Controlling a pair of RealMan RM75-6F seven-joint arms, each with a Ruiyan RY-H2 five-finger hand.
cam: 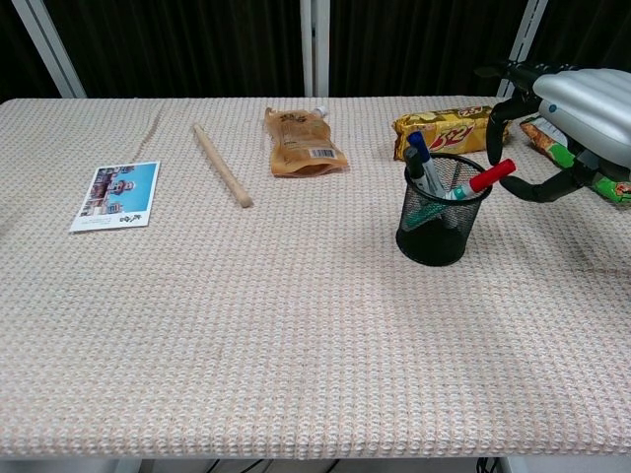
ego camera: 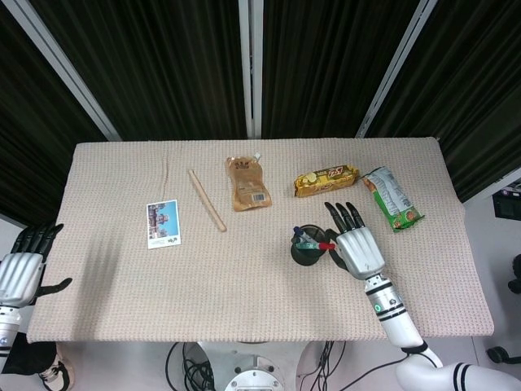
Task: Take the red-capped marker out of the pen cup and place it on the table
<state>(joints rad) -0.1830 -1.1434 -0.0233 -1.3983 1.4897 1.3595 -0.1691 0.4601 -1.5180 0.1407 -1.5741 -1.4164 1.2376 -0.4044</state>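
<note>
A black mesh pen cup (ego camera: 307, 251) (cam: 441, 219) stands right of the table's middle. In it lean a blue-capped marker (cam: 416, 150) and the red-capped marker (cam: 490, 176) (ego camera: 326, 245), whose cap sticks out over the right rim. My right hand (ego camera: 356, 243) (cam: 584, 106) hovers just right of the cup, fingers apart. One finger hangs behind the red cap and the thumb (cam: 545, 188) curls in front of it, without a visible grip. My left hand (ego camera: 19, 270) hangs beyond the table's left edge, fingers spread and holding nothing.
A postcard (ego camera: 163, 223) (cam: 116, 194) lies at the left, with a wooden stick (ego camera: 207, 199) and a brown pouch (ego camera: 248, 184) further back. A yellow biscuit pack (cam: 444, 126) and a green snack bag (ego camera: 392, 198) lie behind and right of the cup.
</note>
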